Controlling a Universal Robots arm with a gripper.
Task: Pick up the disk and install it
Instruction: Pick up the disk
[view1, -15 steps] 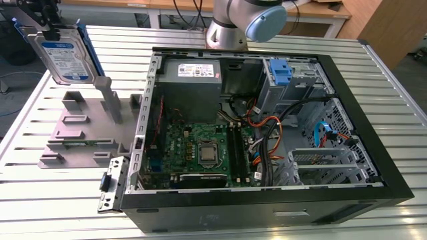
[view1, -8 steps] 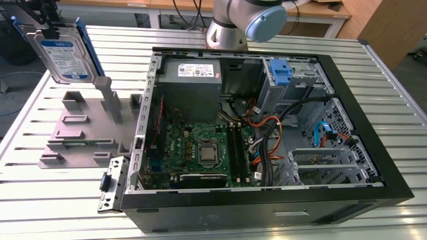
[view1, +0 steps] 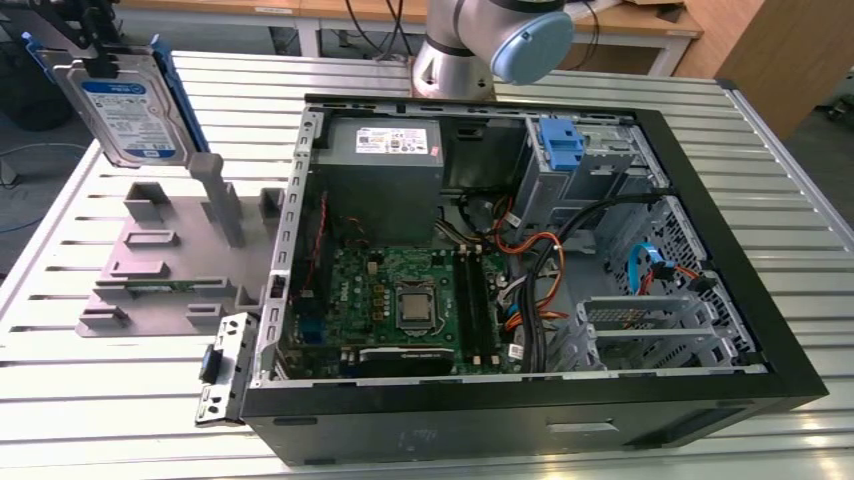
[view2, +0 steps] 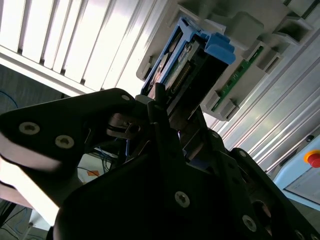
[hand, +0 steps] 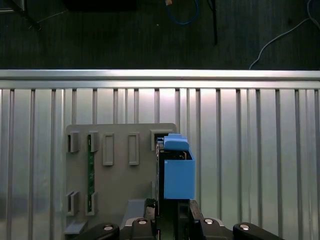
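**A:** One question first: where is the disk (view1: 127, 110)?

**B:** It is up in the air at the exterior view's left. It hangs over the grey rack (view1: 167, 265) on the slatted table (view1: 80, 400), and it looks clear of the rack. It is outside the open computer case (view1: 781, 330).

**A:** Is the gripper (view1: 96, 45) holding it?

**B:** Yes, it is clamped on the disk's upper end. In the first wrist view the blue carrier (hand: 177, 175) comes straight out from the gripper toward the rack below.

**A:** Which way does the disk point?

**B:** Its long axis is close to upright, with the top leaning a little toward the exterior view's left. The lower short end points down at the rack. The labelled face is turned toward the exterior camera. The blue carrier runs along the edge on the exterior view's right.

**A:** What else is there?

**B:** A green memory stick (hand: 91, 165) stands in one of the rack's slots. Inside the case are a grey power supply (view1: 387, 150), a green motherboard (view1: 400, 300) and a blue bracket (view1: 567, 145) at the far side. The arm's base (view1: 454, 65) stands behind the case.
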